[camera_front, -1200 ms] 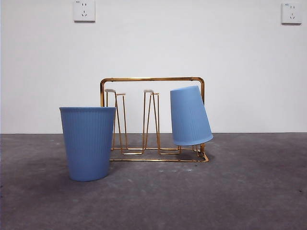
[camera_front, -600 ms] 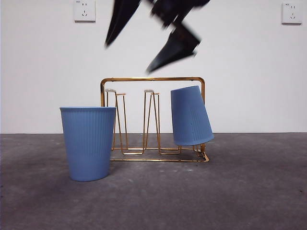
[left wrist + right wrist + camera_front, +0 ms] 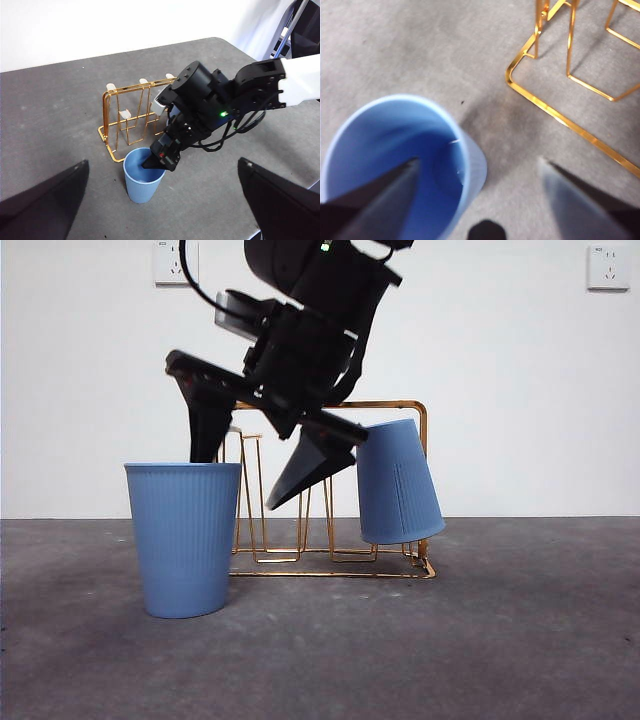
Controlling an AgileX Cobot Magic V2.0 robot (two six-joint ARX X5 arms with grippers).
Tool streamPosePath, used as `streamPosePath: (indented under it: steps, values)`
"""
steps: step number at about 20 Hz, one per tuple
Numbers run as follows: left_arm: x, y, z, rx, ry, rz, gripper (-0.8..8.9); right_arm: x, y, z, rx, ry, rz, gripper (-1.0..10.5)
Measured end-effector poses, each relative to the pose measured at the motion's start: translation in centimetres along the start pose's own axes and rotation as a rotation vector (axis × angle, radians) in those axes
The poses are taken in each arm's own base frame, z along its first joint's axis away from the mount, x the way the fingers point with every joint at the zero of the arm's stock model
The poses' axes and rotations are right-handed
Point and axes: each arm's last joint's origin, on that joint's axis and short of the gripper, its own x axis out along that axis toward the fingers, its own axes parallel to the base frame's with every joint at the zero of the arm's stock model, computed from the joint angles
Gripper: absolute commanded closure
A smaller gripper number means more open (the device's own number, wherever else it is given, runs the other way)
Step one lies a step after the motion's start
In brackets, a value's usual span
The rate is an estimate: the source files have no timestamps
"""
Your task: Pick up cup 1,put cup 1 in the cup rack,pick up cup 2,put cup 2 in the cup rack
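Straddling the ribbed blue cup's (image 3: 184, 538) rim, the right pincer (image 3: 250, 475) gapes.

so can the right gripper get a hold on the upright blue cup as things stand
Probably yes. The right gripper is open and straddles the rim of the upright blue cup, one jaw inside and one outside. The cup rack stands just behind, apart from that wall, so nothing blocks the closing.
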Motion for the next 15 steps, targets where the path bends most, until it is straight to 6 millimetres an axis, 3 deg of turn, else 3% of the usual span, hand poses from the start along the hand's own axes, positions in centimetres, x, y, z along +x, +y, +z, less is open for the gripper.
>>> streamPosePath:
  steps: [4,6,12,14,15]
  values:
    - [0.1,0.0,0.0,0.000,0.002,0.001,3.15,1.0,-0.1,-0.3,0.005,0.026,0.013,8.1]
    - [0.2,-0.1,0.1,0.000,0.005,0.001,3.15,1.1,-0.1,-0.4,0.009,0.031,0.019,9.7]
    - [0.3,-0.2,0.2,-0.012,-0.007,-0.002,3.15,0.9,-0.1,-0.8,0.007,0.084,0.027,9.6]
    - [0.4,-0.4,0.8,-0.043,-0.055,-0.038,3.15,-0.4,0.1,-0.8,-0.012,0.095,0.025,9.6]
    - [0.3,-0.5,1.2,-0.062,-0.090,-0.067,3.15,-2.1,0.3,-0.4,-0.030,0.067,0.030,9.6]
